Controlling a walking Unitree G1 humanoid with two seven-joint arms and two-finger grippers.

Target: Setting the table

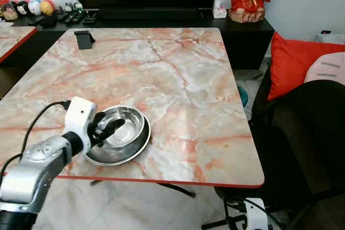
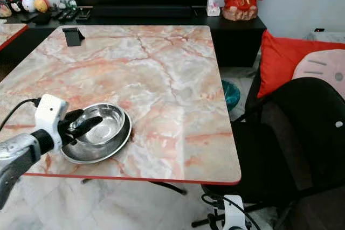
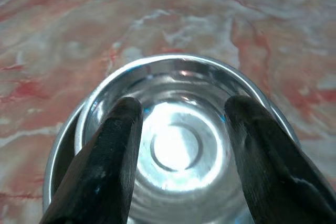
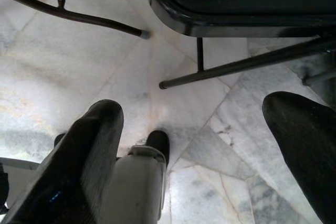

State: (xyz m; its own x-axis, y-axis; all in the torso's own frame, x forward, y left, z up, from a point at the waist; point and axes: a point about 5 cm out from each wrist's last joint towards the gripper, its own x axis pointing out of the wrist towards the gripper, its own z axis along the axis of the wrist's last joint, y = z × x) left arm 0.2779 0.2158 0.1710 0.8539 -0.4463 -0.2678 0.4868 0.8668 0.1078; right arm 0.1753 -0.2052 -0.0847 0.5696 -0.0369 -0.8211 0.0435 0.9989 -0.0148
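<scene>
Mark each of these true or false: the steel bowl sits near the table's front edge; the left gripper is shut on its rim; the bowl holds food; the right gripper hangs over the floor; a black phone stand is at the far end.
1. The steel bowl sits near the table's front edge. True.
2. The left gripper is shut on its rim. False: its fingers are open over the bowl.
3. The bowl holds food. False: it is empty.
4. The right gripper hangs over the floor. True.
5. A black phone stand is at the far end. True.

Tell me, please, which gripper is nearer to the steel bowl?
The left gripper hovers open right over the steel bowl; the right gripper hangs open over the floor, well away.
</scene>
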